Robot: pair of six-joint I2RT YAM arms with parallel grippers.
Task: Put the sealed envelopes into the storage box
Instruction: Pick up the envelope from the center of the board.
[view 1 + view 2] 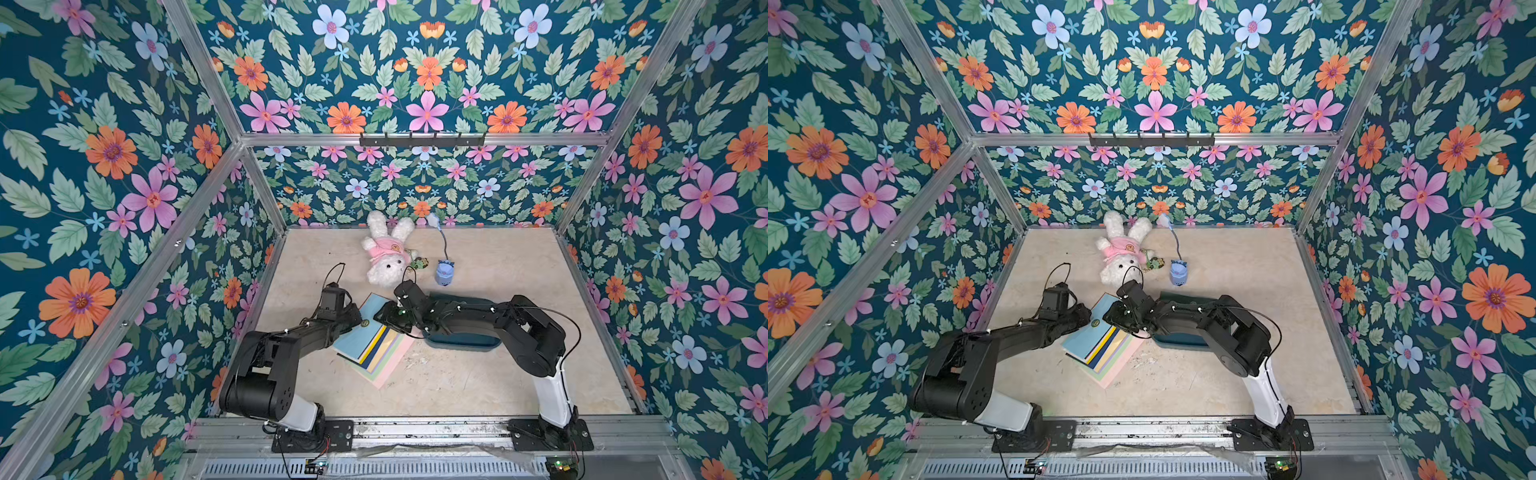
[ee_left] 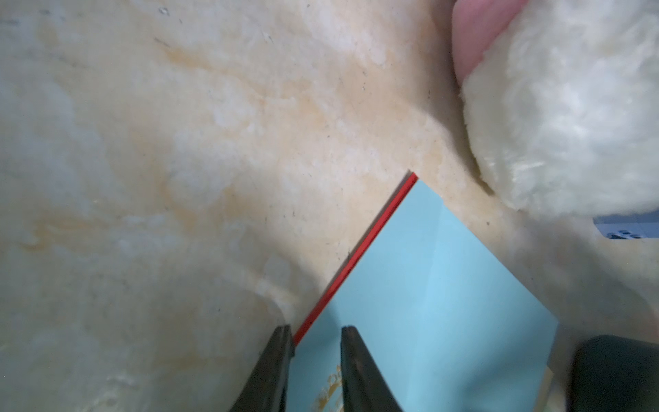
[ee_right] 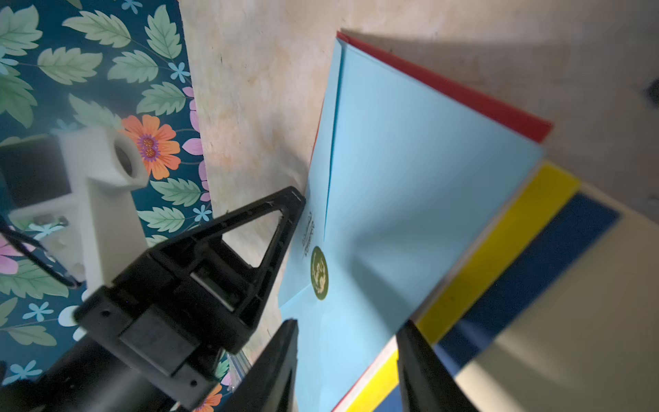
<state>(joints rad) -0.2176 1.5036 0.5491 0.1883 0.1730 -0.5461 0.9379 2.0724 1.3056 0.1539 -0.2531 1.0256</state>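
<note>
Several envelopes point(image 1: 374, 347) lie fanned in a stack at the centre of both top views. A light-blue envelope point(image 3: 410, 160) with a round green seal point(image 3: 319, 273) is on top. Red, yellow, navy and cream edges peek from under it, and how many lie below cannot be counted. The box point(image 1: 469, 344) sits just right of the stack. Most of it is hidden under the right arm point(image 1: 478, 311), so its inside cannot be seen. The left gripper point(image 2: 315, 331) has its jaws slightly apart, straddling the stack's left edge and clamping nothing visible. The right gripper point(image 3: 347, 326), cut off at the frame edge, holds its jaws apart over the blue envelope's long right edge. A plush rabbit point(image 1: 384, 257), blurred in the left wrist view, lies above the stack on the table point(image 1: 519, 374).
</note>
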